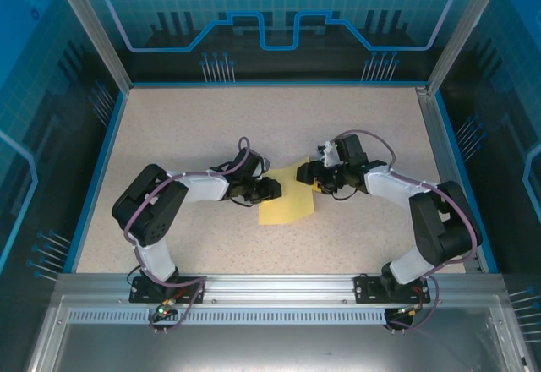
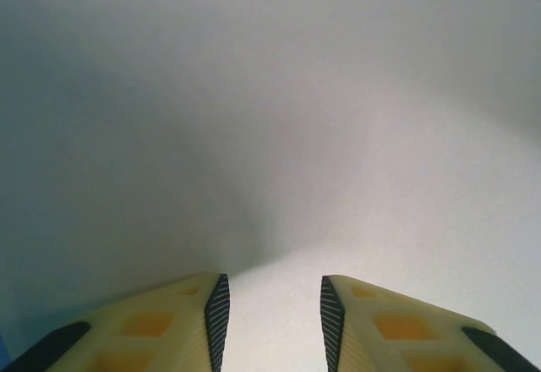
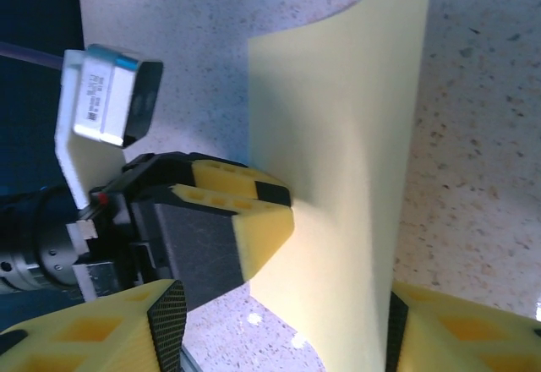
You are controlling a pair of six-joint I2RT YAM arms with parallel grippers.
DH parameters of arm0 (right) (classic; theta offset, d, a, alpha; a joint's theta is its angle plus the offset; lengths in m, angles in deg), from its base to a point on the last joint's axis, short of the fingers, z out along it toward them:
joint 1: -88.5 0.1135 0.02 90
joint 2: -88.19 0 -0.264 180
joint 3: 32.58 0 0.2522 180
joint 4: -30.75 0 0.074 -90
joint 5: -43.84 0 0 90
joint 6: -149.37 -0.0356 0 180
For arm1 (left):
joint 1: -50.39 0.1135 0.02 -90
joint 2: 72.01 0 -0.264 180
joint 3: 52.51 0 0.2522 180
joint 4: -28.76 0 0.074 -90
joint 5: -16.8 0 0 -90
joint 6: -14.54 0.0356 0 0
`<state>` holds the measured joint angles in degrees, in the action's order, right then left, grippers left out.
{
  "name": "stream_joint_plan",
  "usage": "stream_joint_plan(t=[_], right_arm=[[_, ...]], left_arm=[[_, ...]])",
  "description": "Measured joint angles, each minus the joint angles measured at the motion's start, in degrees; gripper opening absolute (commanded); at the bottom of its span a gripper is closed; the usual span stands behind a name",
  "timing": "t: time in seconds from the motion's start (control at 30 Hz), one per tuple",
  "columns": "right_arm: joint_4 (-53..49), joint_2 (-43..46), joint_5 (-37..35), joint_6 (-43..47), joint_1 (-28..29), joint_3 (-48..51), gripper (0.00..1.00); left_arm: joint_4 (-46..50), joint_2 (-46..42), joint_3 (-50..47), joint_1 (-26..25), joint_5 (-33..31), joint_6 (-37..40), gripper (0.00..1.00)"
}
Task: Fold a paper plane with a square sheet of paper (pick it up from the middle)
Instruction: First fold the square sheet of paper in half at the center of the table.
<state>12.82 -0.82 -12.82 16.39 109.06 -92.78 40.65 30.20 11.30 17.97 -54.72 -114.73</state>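
Top view: a speckled table (image 1: 203, 127) sits inside a blue-walled frame. The yellow sheet of paper (image 1: 286, 207) lies just below the middle of the picture, and its upper part is lifted off the surface. The left claw (image 1: 269, 188) reaches in from the left and meets the paper's left edge. The right claw (image 1: 314, 177) comes from the right, over the paper's upper right corner.

Left wrist view: the two yellow fingers (image 2: 169, 325) sit at the bottom edge with a clear gap between them, so this claw is released. A pale, blurred surface, very close, covers the rest of the frame, and I cannot tell what it is.

Right wrist view: the paper stands up as a curved wall from the bottom centre to the top right. The right claw's fingers (image 3: 93, 338) are spread wide at the bottom corners. The sheet rises between them, close to the right-hand one, and is not pinched. One finger (image 3: 245, 216) of the left claw touches the paper's left face at mid-frame.
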Motion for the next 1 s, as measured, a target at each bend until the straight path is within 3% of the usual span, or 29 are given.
stream_joint_plan(t=[0.3, 0.57, 1.0], right_arm=[[6.3, 0.0, 4.6, -2.9, 0.0, 0.7, 0.67], [10.0, -0.8, 6.8, -4.4, 0.1, 0.7, 0.78], [16.5, -3.7, 9.3, -7.2, 0.6, 1.4, 0.87]], left_arm=[[-1.3, -3.5, 0.0, 0.0, 2.0, -4.3, 0.57], [-8.0, -3.7, -0.5, 0.1, 5.1, -10.3, 0.66], [-17.8, -3.7, -5.1, 1.9, 8.0, -17.5, 0.73]])
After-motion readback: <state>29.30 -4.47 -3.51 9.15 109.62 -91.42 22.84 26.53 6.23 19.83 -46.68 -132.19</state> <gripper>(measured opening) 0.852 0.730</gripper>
